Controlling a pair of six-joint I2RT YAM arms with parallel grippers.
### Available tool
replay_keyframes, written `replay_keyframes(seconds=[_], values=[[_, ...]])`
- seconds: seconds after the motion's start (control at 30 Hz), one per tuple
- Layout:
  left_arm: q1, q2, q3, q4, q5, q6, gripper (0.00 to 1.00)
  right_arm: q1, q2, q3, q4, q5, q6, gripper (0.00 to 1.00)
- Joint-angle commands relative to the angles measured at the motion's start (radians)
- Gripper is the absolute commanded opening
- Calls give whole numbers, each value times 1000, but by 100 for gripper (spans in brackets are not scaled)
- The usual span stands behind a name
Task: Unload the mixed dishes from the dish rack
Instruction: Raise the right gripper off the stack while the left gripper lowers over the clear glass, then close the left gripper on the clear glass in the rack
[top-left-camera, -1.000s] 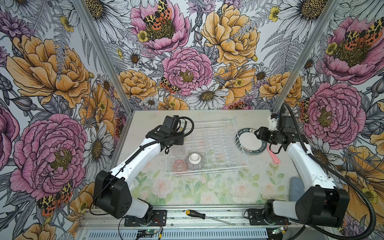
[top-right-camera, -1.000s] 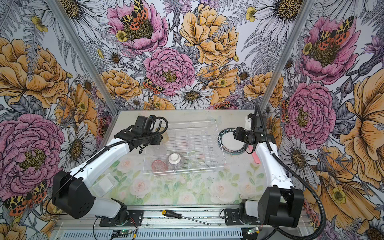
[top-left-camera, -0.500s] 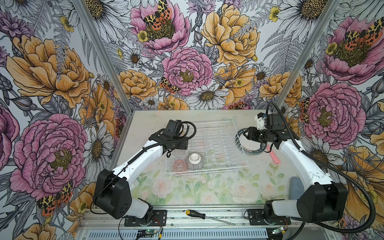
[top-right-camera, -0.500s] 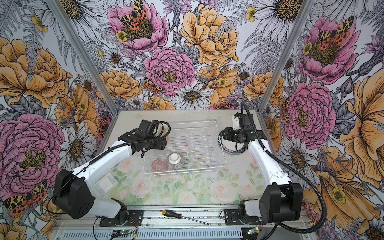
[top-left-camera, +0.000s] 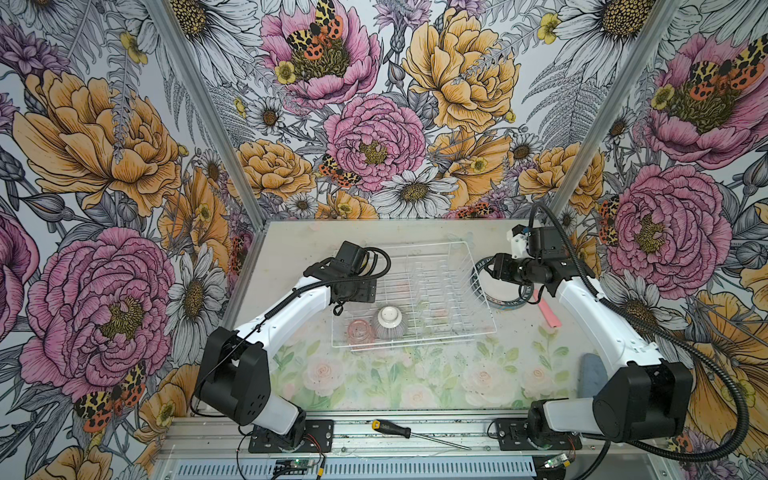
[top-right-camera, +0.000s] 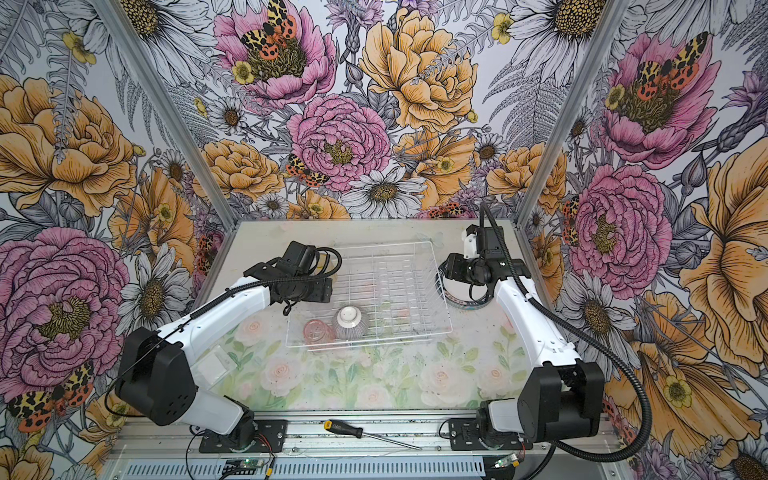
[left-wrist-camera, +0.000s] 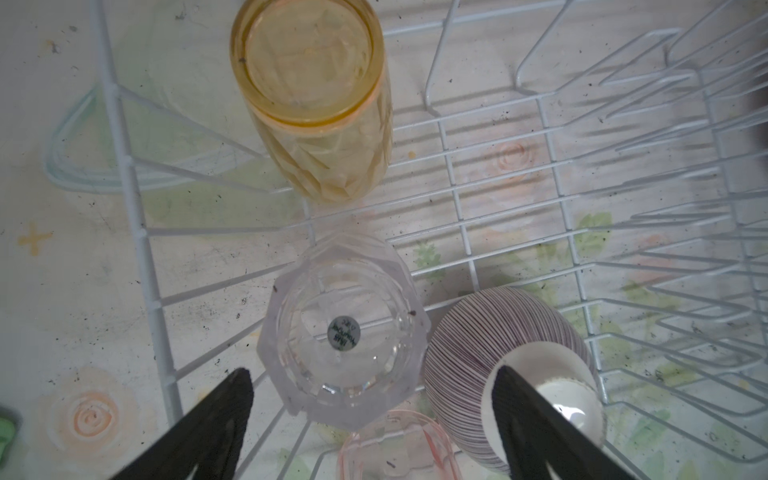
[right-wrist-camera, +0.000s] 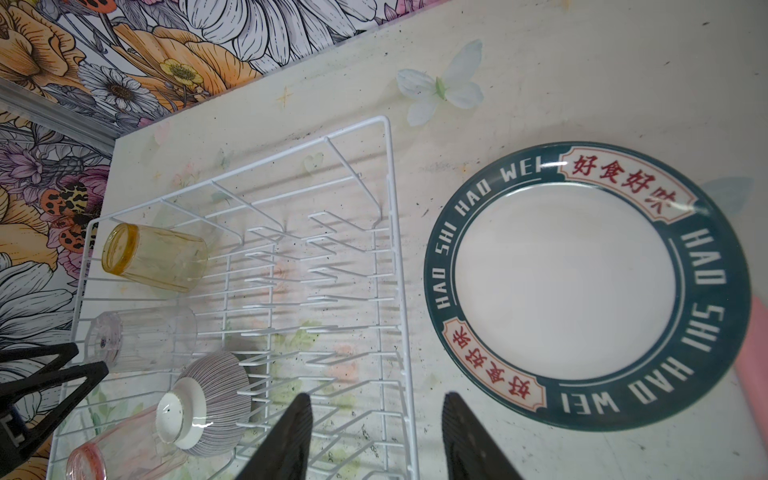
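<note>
My left pincer (left-wrist-camera: 370, 372) hangs spread wide over the clear tumbler (left-wrist-camera: 345, 336) in the dish rack (right-wrist-camera: 390, 208). The ribbed bowl (left-wrist-camera: 478, 345), pink tumbler (left-wrist-camera: 399, 449) and yellow tumbler (left-wrist-camera: 316, 104) sit close by. My right pincer (right-wrist-camera: 378, 397) is spread and empty at the rack's edge. The plate (right-wrist-camera: 565, 282) lies flat on the table (right-wrist-camera: 540, 83) just outside.
</note>
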Motion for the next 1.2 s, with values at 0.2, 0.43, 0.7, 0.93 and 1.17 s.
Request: replay_keyframes(seconds=[0.2,0.43,0.7,0.93,1.17], values=[[22,74,55,-25,-6,26,84,8,-5,14,4,-3,2,53],[19,135,82,-30,-1,43,82,8,-3,15,5,-2,0,54],[19,171,107,-43,-18,64,76,8,8,13,4,3,0,54],[17,203,121,-57,-23,78,70,8,14,12,5,3,-2,55],[15,229,127,-77,-24,96,65,8,18,10,5,3,-2,55]])
